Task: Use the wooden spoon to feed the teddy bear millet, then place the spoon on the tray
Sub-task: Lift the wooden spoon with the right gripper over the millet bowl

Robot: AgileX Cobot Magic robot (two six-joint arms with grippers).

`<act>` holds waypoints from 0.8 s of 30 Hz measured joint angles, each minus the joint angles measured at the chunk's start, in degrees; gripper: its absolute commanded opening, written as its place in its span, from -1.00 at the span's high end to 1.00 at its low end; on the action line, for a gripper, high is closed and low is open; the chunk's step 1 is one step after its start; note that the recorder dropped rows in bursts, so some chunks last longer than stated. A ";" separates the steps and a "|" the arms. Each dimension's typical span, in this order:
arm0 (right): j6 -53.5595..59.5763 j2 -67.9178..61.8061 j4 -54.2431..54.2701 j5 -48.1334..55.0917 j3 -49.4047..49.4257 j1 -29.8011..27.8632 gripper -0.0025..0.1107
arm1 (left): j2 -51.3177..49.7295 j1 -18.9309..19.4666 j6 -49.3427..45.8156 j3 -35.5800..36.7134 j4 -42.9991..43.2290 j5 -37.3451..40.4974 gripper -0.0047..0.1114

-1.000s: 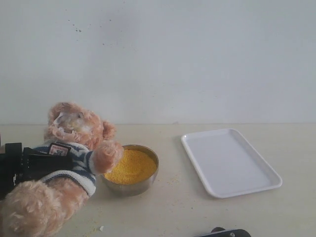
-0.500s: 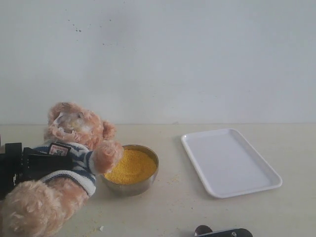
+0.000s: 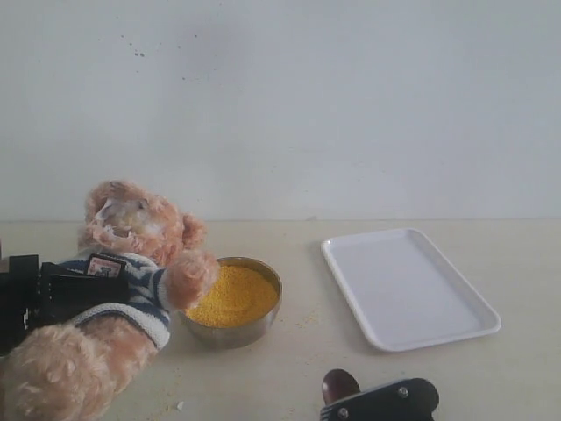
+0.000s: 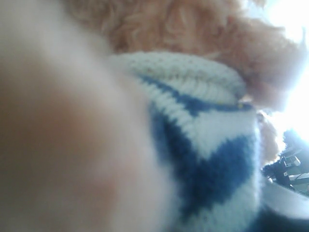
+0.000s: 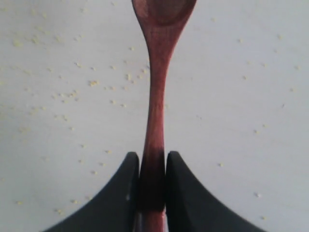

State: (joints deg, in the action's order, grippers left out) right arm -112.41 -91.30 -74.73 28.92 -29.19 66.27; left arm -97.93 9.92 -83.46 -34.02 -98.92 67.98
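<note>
The teddy bear (image 3: 131, 228) leans at the left of the exterior view, one paw over the rim of the steel bowl (image 3: 237, 335) heaped with yellow millet (image 3: 232, 294). My left gripper (image 3: 61, 289) is black and clasps the bear's striped torso. Its wrist view is filled by the shirt (image 4: 207, 145) and blurred fur, and the jaws are hidden. My right gripper (image 5: 153, 157) is shut on the handle of the wooden spoon (image 5: 157, 72). In the exterior view this gripper (image 3: 377, 403) is at the bottom edge, with the spoon's (image 3: 340, 384) bowl pointing left. The white tray (image 3: 408, 285) lies right of the bowl.
Loose millet grains (image 5: 91, 83) are scattered on the pale tabletop (image 3: 298, 360) under the spoon and around the bowl. A plain white wall (image 3: 280, 105) stands behind the table.
My right gripper has come further into the exterior view from the bottom edge, and the spoon's bowl now shows in front of it. The bear, bowl, tray and left gripper have not moved.
</note>
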 measured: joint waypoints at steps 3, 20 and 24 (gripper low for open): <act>7.22 5.04 2.33 0.23 0.00 -0.14 0.96 | 0.00 0.75 -0.13 0.00 0.00 0.00 0.85; 82.43 19.41 38.32 4.38 -14.69 -14.96 0.96 | 0.00 8.69 -0.13 0.00 0.00 -2.34 0.85; 95.62 15.01 36.27 11.34 -27.26 -14.96 0.96 | 0.00 8.69 -0.13 0.00 0.00 -2.34 0.85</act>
State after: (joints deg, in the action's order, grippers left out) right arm -16.79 -76.29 -38.46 40.26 -56.45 51.31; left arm -97.93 18.61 -83.59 -34.02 -98.92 65.64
